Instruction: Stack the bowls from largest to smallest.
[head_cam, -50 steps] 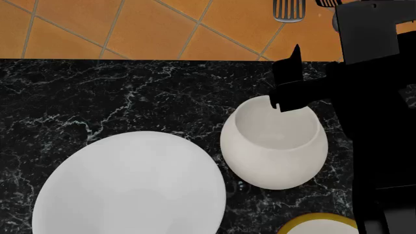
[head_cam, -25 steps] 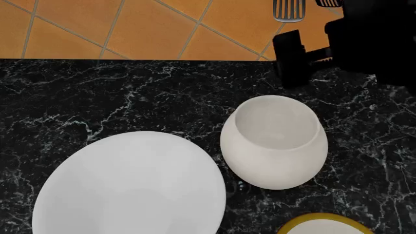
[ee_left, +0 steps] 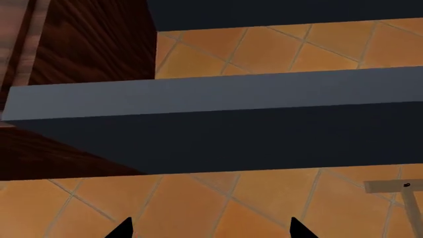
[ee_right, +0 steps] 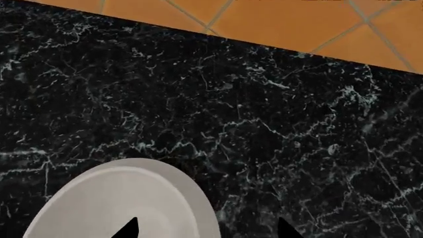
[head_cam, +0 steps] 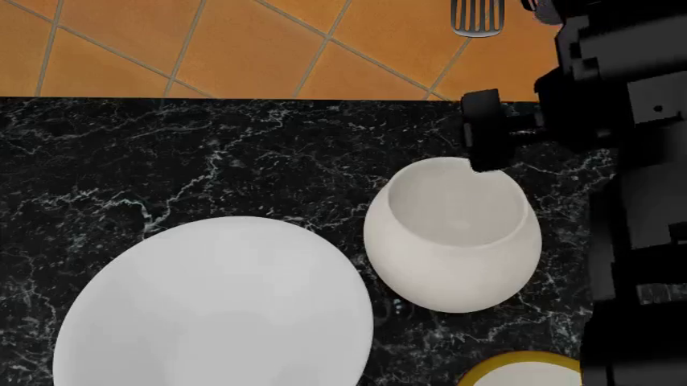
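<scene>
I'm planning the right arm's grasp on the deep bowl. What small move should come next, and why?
Probably lower the right hand straight down: its open fingertips straddle the far rim of the deep cream-white bowl, one over the inside, one over the black marble counter.

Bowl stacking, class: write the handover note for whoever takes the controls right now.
Right gripper: open, empty, one fingertip over the far rim of the deep bowl, the other outside it.
Left gripper: open, empty, facing wall tiles away from the counter.
The wide bowl, deep bowl and small yellow-rimmed bowl sit separately on the counter.
Done: nothing stacked.
Left: deep bowl into wide bowl, then small bowl into that.
</scene>
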You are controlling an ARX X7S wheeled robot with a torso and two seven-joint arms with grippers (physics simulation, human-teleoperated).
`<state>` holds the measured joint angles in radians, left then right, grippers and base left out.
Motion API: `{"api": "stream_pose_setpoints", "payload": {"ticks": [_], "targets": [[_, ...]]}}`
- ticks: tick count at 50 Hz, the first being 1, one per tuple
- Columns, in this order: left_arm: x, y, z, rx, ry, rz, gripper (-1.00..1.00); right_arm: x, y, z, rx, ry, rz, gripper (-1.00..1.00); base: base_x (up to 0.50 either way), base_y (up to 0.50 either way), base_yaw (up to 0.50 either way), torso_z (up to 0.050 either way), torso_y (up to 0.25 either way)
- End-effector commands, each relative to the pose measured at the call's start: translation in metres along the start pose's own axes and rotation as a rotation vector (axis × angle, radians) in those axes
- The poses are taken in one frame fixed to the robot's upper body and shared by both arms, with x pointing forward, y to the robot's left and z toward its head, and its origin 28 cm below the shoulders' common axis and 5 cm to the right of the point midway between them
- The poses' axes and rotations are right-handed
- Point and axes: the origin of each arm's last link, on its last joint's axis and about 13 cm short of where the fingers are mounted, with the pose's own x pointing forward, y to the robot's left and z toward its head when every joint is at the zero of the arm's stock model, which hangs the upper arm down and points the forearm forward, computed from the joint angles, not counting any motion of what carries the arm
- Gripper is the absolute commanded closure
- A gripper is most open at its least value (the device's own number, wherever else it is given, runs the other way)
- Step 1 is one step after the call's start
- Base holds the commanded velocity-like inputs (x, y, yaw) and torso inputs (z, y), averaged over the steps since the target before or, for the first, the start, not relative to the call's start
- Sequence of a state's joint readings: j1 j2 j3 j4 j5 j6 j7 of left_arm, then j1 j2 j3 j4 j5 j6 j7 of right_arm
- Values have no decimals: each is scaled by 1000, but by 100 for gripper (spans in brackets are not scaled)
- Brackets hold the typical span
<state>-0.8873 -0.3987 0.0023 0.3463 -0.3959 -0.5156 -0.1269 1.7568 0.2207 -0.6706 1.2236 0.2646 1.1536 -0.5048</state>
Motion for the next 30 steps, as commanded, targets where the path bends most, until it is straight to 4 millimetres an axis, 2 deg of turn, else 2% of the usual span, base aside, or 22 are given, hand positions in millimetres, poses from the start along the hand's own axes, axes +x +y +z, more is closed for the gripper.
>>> {"api": "stream_pose_setpoints", "payload": {"ticks": [1,30], "targets": [[-2,3,-4,8,7,6,-100,15,2,-12,-2,67,4,-100,0,0,0,0,0],[-8,7,-12,12,23,16,-100,43,7,-35,8,107,24,-100,0,0,0,0,0]]}}
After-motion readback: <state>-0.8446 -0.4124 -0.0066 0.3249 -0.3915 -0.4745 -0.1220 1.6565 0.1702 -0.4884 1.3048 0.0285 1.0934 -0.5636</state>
